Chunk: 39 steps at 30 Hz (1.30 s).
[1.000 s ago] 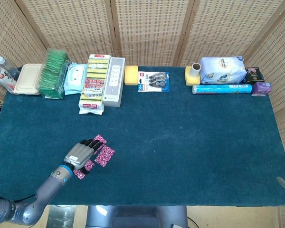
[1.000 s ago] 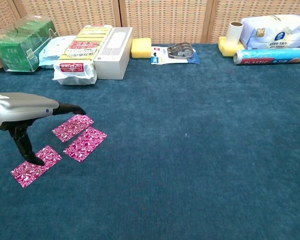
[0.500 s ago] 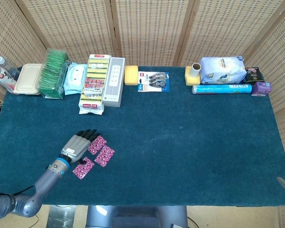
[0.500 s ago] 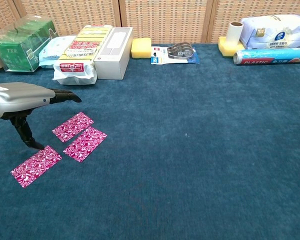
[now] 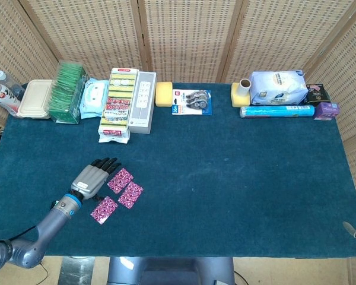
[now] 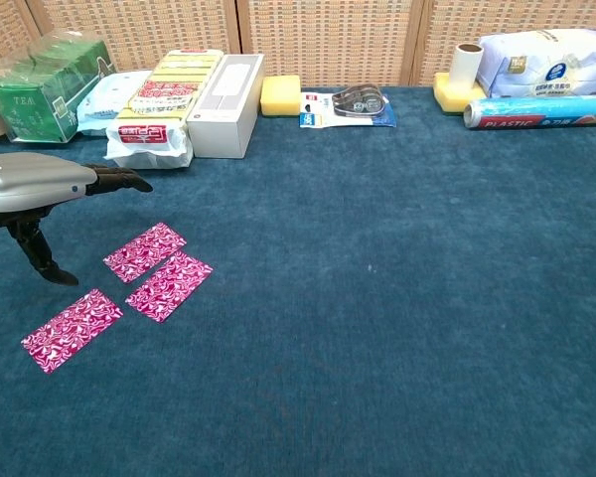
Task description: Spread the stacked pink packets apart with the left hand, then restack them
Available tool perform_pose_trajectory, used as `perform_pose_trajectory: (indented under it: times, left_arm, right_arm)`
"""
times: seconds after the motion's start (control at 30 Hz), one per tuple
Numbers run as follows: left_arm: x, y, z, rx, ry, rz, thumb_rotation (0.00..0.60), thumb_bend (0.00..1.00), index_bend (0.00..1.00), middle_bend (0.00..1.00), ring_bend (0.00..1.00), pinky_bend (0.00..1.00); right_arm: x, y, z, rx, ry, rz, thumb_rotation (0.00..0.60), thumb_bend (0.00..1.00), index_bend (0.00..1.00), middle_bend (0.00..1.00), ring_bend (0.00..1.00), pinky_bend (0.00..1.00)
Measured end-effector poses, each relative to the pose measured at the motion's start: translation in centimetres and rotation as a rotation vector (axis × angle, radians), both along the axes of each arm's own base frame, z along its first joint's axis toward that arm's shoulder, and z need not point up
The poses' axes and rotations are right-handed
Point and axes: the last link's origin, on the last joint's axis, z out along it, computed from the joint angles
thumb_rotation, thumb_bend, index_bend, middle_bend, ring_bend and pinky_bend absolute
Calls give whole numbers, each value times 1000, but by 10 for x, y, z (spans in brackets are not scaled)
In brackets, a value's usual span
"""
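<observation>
Left hand (image 6: 40, 194) is moving clear of the packets and drawing back toward the left edge of the surface (image 5: 237, 178); a second ago its thumb was pressing the nearest packet. It is now holding nothing, fingers apart and extended.

Three packets are lying flat and separate near the front-left corner: near packet (image 6: 72, 329), middle packet (image 6: 169, 285), far packet (image 6: 145, 251). Middle and far are lying just beside each other, the near one a little apart.

Judgement: spreading looks complete; restacking is not yet begun.

Chest view is showing the hand clear of the packets; head view is showing the hand (image 5: 94, 179) just left of the packets. Right hand is just showing at the right edge of the head view.
</observation>
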Motion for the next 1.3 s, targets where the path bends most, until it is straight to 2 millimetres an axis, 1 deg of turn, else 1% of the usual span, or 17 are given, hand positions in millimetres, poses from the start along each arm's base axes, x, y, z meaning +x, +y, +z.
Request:
perform_pose_trajectory:
  times: [0.3,0.37,0.53,0.8,1.17,1.3]
  left_arm:
    - [-10,16,-10,5,-1,-58,600,124,24,0,0,116]
    - [-11,18,-15,-1,-6,-54,600,125,47,0,0,117]
    - [-9,19,-25,-20,-17,-52,600,131,139,0,0,116]
    - [-7,20,-28,-24,-23,-44,600,159,145,0,0,116]
    - [-3,23,-34,-30,-1,-38,600,161,146,0,0,116]
    - [0,24,-35,-32,0,-31,600,168,189,0,0,116]
  right_arm:
    - [-1,-1,0,3,-1,-4,600,5,77,0,0,0]
    - [-1,-2,-1,6,-1,-3,600,5,77,0,0,0]
    - [-1,-1,-1,6,-2,-3,600,5,77,0,0,0]
    - [-1,-2,-1,6,-6,-3,600,5,77,0,0,0]
    - [-1,-1,0,4,-6,-2,600,4,77,0,0,0]
    - [-1,-1,0,4,-8,-2,600,4,78,0,0,0]
